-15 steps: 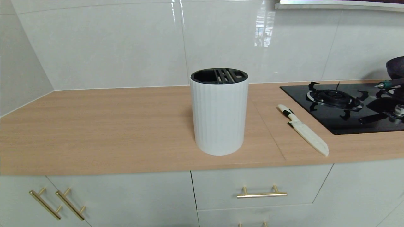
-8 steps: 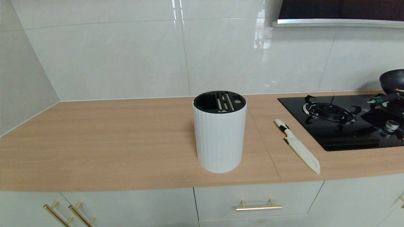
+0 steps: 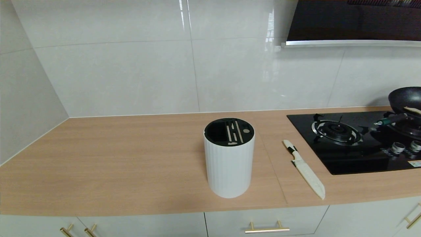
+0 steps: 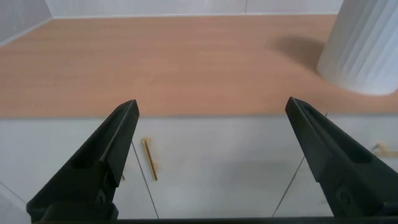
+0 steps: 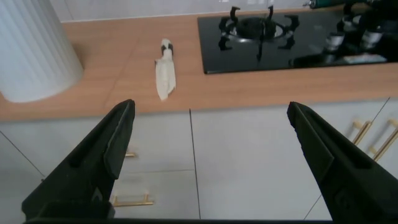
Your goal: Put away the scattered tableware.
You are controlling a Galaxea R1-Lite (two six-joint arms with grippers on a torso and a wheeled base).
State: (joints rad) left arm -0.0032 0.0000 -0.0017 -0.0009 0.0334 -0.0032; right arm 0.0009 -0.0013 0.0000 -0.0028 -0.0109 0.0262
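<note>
On the wooden countertop [image 3: 115, 158] the cream-bladed kitchen knife [image 3: 304, 169] lay flat between the white ribbed knife holder [image 3: 229, 158] and the black gas hob [image 3: 348, 141]. It touched neither. Its handle pointed to the tiled wall and its tip lay close to the front edge.

The left gripper [image 4: 211, 106] and right gripper [image 5: 210, 107] were both held in front of the cabinet doors, above the counter's level, fingers spread wide and nothing between them. The step in hand looked like the reach for the knife, and the right arm was the nearer one.

To do it well, I judged the gripper should come down from above onto the handle, not the blade, with its fingers set across the handle's width. They would have to go low enough to close on something lying flush with the wood. The blade would then need turning point-down and lining up with a narrow slot before release. A light holder could tip if the blade were pushed in crooked.

The holder stood upright, and its black top insert showed one open compartment, several narrow slots and a small round hole. No handle stuck out of it. A dark wok [image 3: 406, 98] sat on the far burner, and its contents could not be made out.
</note>
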